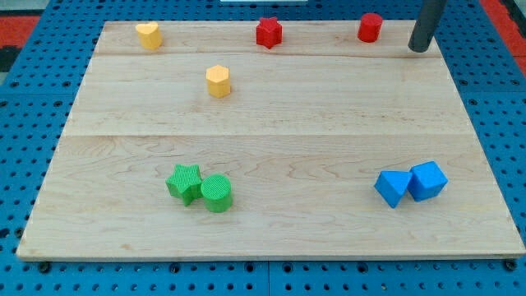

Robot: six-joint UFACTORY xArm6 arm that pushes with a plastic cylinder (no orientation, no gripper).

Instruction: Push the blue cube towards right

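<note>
Approach step: my tip [420, 49], bare rod with nothing to clamp, at board's top right, well apart from blue cube [428, 181]; next, reaching its left side, where another blue block [393, 188] touches.

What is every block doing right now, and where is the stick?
my tip: at the view's top right, touching no block.
blue cube: resting against the other blue block.
other blue block: left of the cube, touching it.
green star: touching the green cylinder.
green cylinder: upright.
red star: alone.
red cylinder: alone.
yellow hexagon block: alone.
yellow block: alone.
</note>
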